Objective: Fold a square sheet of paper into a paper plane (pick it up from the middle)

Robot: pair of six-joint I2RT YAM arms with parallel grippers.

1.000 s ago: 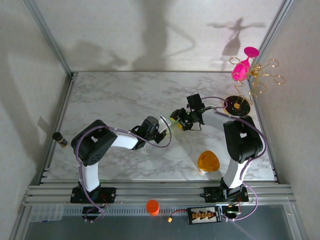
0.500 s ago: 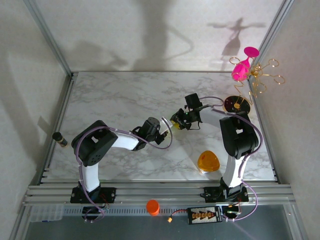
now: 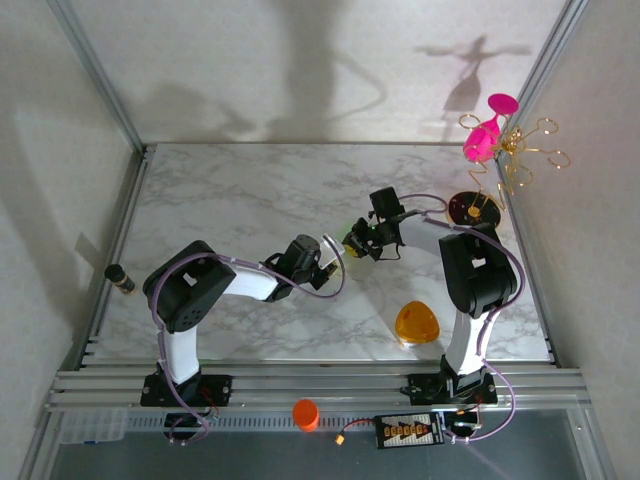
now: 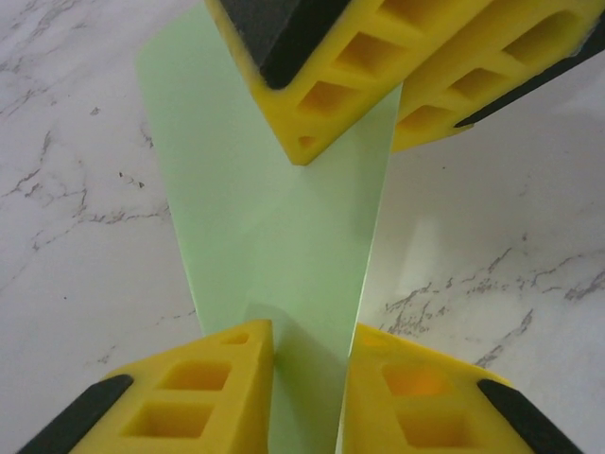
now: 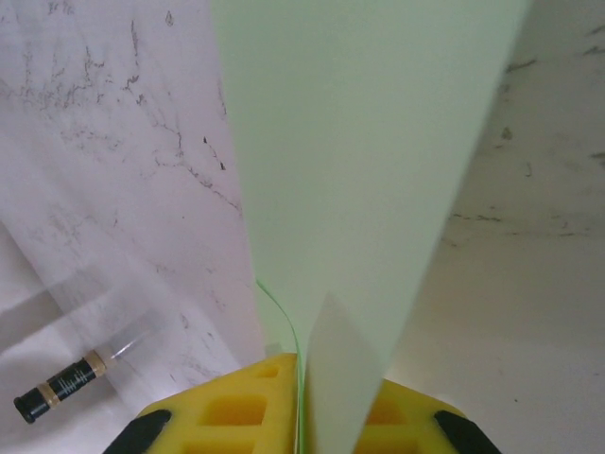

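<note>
Marble table [image 3: 230, 190], both arms meeting mid-table with the folded green paper [image 4: 274, 236] strung between them. Right pincer [image 5: 301, 397] is pinching 1 end tight. Left pincer [image 4: 307, 350] sits slightly spread around the other end, probably to regrip for the next crease.

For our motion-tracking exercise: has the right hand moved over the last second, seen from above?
Yes. The right hand, pinching the green paper, has shifted slightly left, away from the black stand base.

The thin folded paper sheet [image 4: 274, 218] is tinted pale green; the marble tabletop [image 4: 76, 189] is patterned white with grey veins.
</note>
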